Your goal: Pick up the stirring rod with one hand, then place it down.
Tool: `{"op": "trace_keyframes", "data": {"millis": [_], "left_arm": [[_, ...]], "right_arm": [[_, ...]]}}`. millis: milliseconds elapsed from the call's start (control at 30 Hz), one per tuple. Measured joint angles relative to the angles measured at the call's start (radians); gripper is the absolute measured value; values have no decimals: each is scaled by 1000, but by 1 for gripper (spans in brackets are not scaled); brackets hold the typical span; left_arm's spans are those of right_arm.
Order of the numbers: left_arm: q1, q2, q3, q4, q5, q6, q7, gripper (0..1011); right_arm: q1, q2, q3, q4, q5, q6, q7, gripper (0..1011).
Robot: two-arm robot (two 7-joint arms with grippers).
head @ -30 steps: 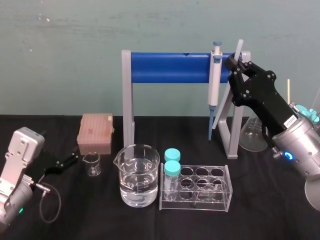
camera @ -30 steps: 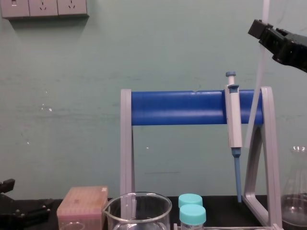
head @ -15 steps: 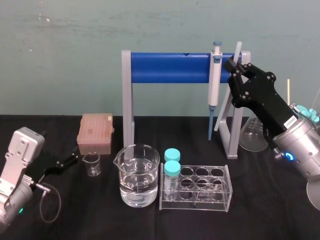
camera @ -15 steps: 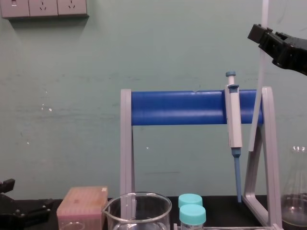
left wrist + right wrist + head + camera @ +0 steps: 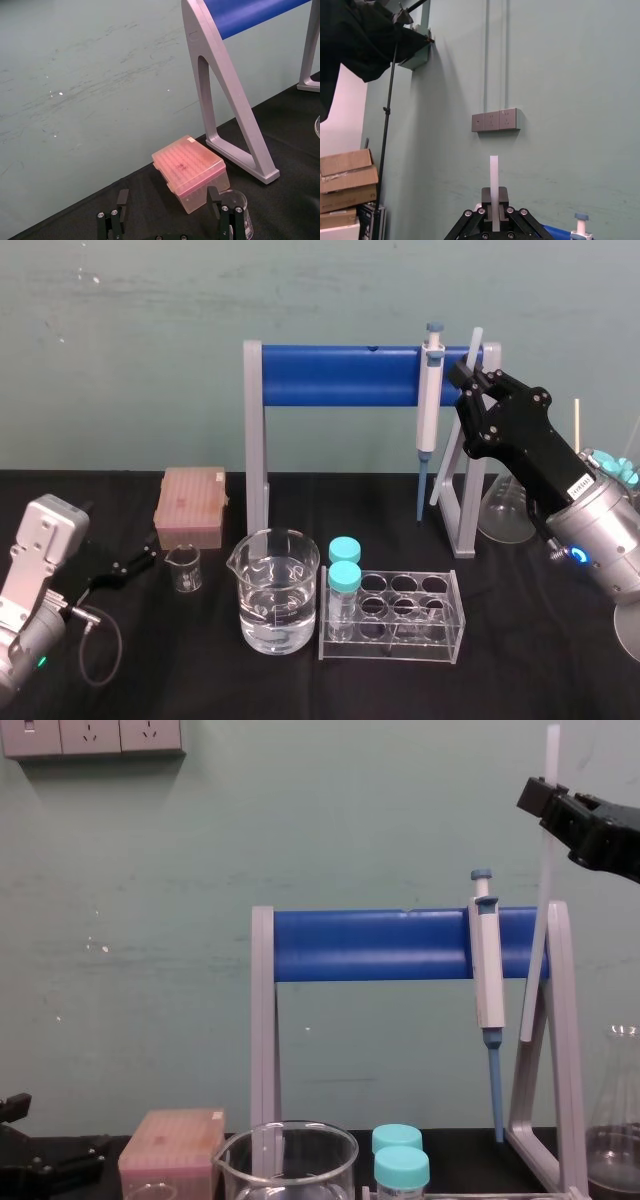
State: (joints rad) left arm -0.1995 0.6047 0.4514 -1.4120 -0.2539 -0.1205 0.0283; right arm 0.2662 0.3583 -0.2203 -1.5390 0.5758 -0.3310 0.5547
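Your right tool (image 5: 468, 372) sits at upper right of head view, fingers clamped on stirring rod (image 5: 475, 341). Rod nearly upright, slightly tilted, top poking above fingers. Lower end hangs clear of tabletop (image 5: 520, 640), just right of pipette (image 5: 428, 400) hung on blue rack (image 5: 330, 375). Your left tool (image 5: 167, 202) rests low at lower left, near pink tip box (image 5: 190, 505), fingers spread wide, gripping nothing.
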Motion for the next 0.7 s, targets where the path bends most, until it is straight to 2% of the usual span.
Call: {"op": "trace_keyframes", "data": {"millis": [700], "left_arm": [[0, 0, 0, 0, 0, 0, 0, 1000]], "right_arm": [[12, -5, -6, 18, 0, 3, 4, 70]]}}
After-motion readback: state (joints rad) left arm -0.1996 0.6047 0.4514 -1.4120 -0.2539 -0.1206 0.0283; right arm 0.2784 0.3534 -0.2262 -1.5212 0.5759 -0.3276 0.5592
